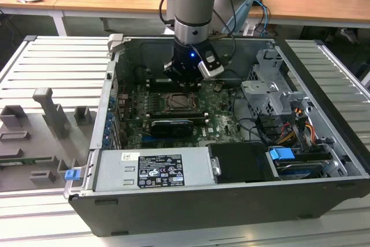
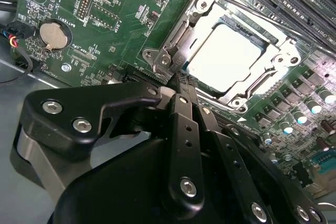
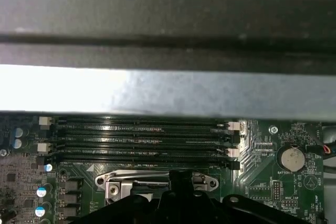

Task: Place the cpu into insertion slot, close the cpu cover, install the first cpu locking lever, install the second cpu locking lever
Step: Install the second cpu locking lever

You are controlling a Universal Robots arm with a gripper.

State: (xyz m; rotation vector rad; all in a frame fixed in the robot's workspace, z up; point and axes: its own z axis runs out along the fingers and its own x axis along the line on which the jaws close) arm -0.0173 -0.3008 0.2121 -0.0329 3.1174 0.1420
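Hand (image 2: 181, 85) clenched, fingers pressed together, grasping nothing, tips down at the edge of the cpu cover (image 2: 273, 51). Cover lies flat over the cpu (image 2: 223, 53), which sits seated in the insertion slot (image 1: 180, 101), directly beyond the fingertips.

The robot arm (image 1: 193, 4) is round, silver and light blue, with a small blue light low down. Black cables hang beside it. Its gripper (image 2: 181, 85) is black, with shiny silver screws and thin fingers (image 2: 184, 129).
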